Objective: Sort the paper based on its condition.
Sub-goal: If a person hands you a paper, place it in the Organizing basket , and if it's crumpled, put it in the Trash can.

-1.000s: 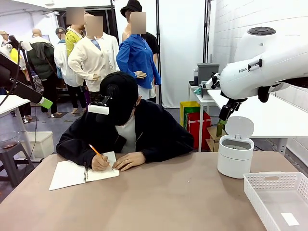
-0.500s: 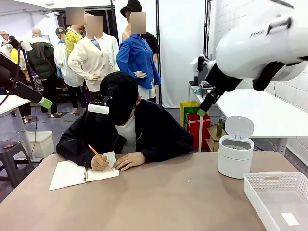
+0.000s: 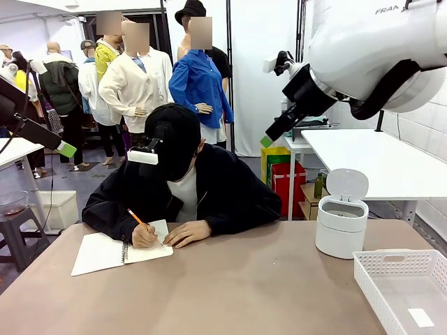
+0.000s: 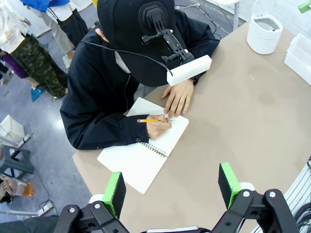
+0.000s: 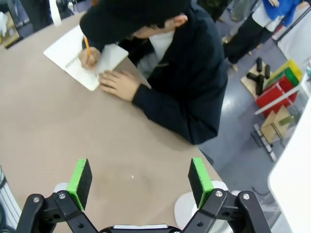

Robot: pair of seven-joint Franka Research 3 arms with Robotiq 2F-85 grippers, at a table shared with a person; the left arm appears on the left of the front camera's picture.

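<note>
No loose white paper sheet is in view. A person at the far side of the table writes with an orange pencil (image 3: pixel 137 217) in an open spiral notebook (image 3: pixel 105 251) (image 4: pixel 141 165) (image 5: pixel 65 51), the other hand resting on its right page. My left gripper (image 4: pixel 171 187) hangs open high above the table's near left part, looking down on the notebook. My right gripper (image 5: pixel 140 180) is open too, high over the table's middle, with nothing between its green pads. In the front view one of the right gripper's fingers (image 3: pixel 278 129) points down-left at the upper right.
A white round bin (image 3: pixel 341 223) (image 4: pixel 265 34) with its lid raised stands at the table's far right. A white perforated basket (image 3: pixel 401 279) sits at the near right corner. The brown tabletop (image 3: pixel 244 286) between notebook and bin is bare.
My right arm has swung up and to the left, carrying its gripper from above the bin to higher over the table's middle. The person keeps writing; the notebook has not moved.
</note>
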